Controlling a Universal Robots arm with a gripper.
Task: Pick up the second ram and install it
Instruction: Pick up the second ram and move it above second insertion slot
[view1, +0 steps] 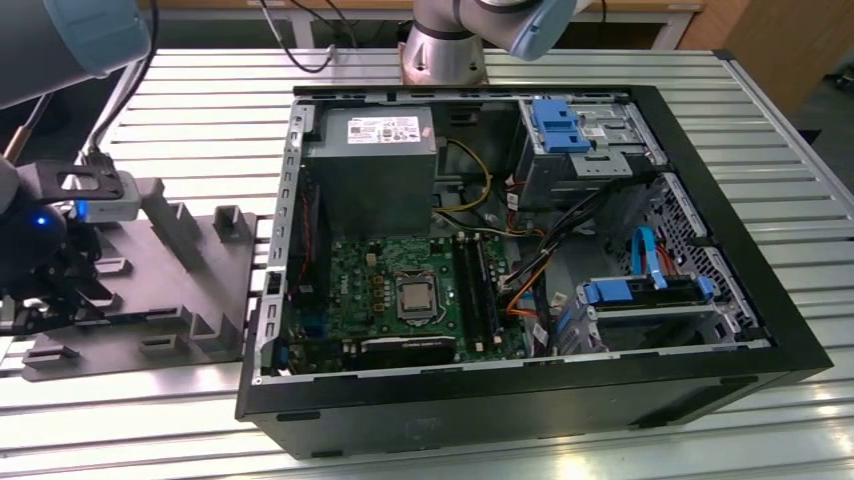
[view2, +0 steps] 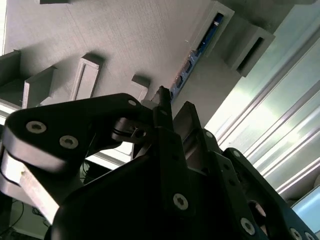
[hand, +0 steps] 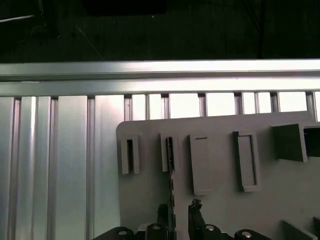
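The gripper (hand: 178, 207) is partly open and holds nothing. The ram stick (hand: 170, 172) stands edgewise in the tray (hand: 280, 200), between the fingertips and extending ahead of them. Centre the gripper on the stick and close squarely on its flat faces.

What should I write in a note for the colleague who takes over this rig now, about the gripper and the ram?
Gripper: open, holds nothing, low over the grey tray.
Ram stick: on edge in a tray slot, in line with the gap between the gripper's fingers, not lifted.
Computer case: open, at the exterior view's right of the tray; memory slots on its board.
Done: gripper is at the stick.
Left: grasp not made, ram not installed.
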